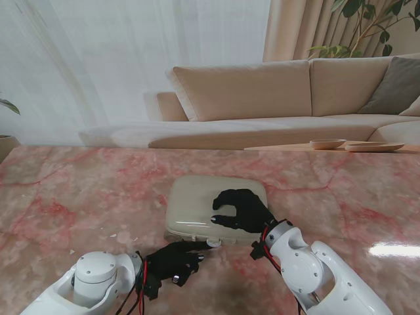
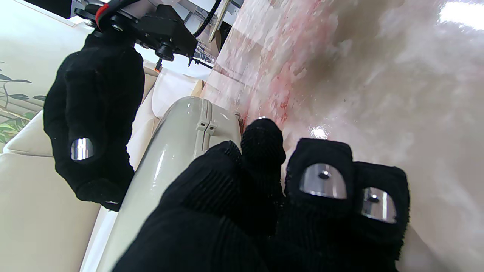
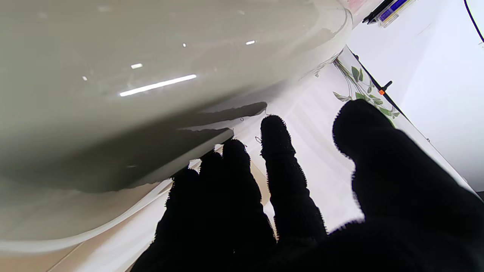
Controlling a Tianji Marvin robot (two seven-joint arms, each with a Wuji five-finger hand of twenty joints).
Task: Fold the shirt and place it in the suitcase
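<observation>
A closed beige hard-shell suitcase (image 1: pixel 193 203) lies flat on the pink marble table (image 1: pixel 79 197), about in the middle. My right hand (image 1: pixel 241 210) rests on its lid near the right front corner, fingers apart and holding nothing. In the right wrist view the fingers (image 3: pixel 280 151) spread beside the glossy shell (image 3: pixel 151 56). My left hand (image 1: pixel 174 260) is held above the table just nearer to me than the suitcase's front edge. It is mostly curled, with one finger reaching to the seam. The left wrist view shows its curled fingers (image 2: pixel 321 177), the suitcase side (image 2: pixel 181 132) and the right hand (image 2: pixel 90 124). No shirt is in view.
A beige sofa (image 1: pixel 295 98) runs behind the table's far edge. A low wooden surface with shallow bowls (image 1: pixel 328 143) stands at the far right. Plant leaves (image 1: pixel 367 26) hang at the top right. Bare marble stretches to both sides of the suitcase.
</observation>
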